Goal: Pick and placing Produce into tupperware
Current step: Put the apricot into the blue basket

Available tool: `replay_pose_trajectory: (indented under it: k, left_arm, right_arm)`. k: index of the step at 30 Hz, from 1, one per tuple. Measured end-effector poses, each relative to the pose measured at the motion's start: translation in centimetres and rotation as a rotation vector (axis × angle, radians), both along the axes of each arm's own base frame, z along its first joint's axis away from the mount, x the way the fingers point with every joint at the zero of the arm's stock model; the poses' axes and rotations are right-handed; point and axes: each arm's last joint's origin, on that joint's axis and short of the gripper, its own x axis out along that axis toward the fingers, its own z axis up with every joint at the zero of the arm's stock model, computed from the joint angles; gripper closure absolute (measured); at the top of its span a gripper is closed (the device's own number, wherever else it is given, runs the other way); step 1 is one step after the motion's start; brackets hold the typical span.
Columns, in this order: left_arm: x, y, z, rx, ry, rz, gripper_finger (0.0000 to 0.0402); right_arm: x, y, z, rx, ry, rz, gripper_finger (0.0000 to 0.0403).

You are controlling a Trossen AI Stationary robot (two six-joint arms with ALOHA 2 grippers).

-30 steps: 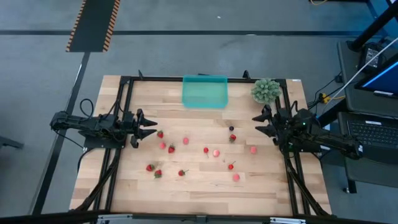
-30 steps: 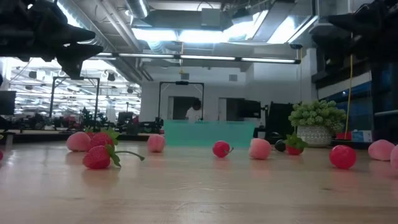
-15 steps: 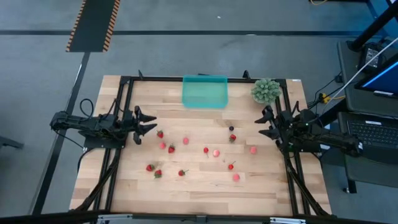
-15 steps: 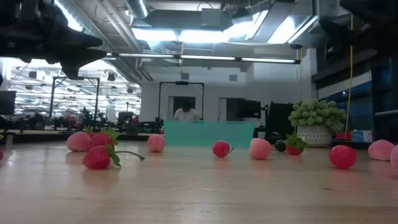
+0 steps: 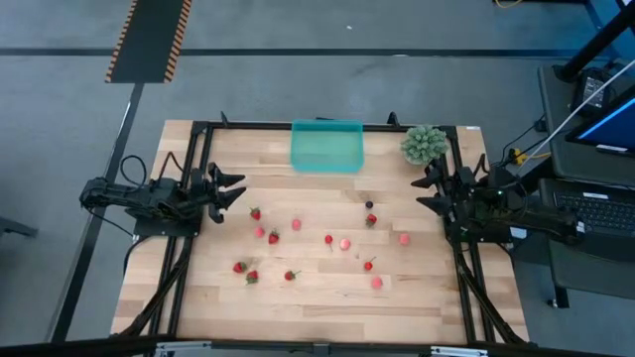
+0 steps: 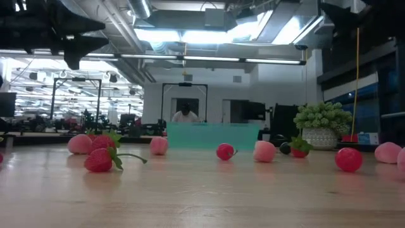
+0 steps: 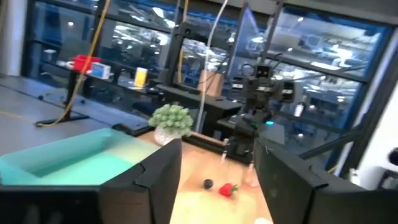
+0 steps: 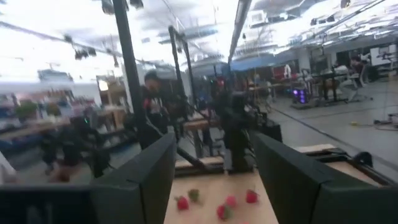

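Left gripper (image 5: 236,191) and right gripper (image 5: 423,190) both spread, empty, above table edges; produce (image 5: 273,238) scattered; tupperware (image 5: 326,146) empty.

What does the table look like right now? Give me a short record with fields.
container: teal tub at the far edge, nothing visible inside
berries: about a dozen red and pink berries scattered mid-table, none picked up
dark berry: one near the right side
plant: green spiky ball at the far right corner
left hand: open, empty, above the left side
right hand: open, empty, above the right side
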Motion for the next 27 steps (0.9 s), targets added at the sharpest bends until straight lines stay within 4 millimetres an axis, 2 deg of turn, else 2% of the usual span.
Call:
replay_pose_trajectory:
  k: [2, 6, 11, 15, 20, 27]
  left_arm:
    - [-0.1, -0.1, 0.4, -0.009, -0.030, -0.042, 0.0181]
    - [-0.4, -0.2, 1.5, -0.002, -0.149, -0.101, 0.0155]
    - [-0.5, -0.2, 2.1, -0.001, -0.205, -0.100, 0.0154]
    - [-0.2, -0.3, 3.0, 0.067, -0.159, -0.084, 0.0155]
    - [0.9, -0.5, 4.8, 0.123, -0.045, -0.113, 0.0155]
    - [3.0, -0.6, 5.9, 0.143, 0.199, -0.044, 0.0156]
  right_arm:
    - [0.5, -0.2, 0.3, -0.048, 0.026, -0.019, 0.0176]
    - [1.8, -0.7, 0.4, -0.021, 0.116, -0.071, 0.0145]
    - [3.4, -1.5, 0.1, 0.021, 0.279, -0.154, 0.0096]
    - [4.1, -1.9, 1.2, 0.049, 0.414, -0.214, 0.0084]
    - [4.6, -2.2, 2.4, 0.098, 0.622, -0.261, 0.0090]
    - [4.0, -1.6, 4.1, 0.372, 0.872, -0.253, 0.0103]
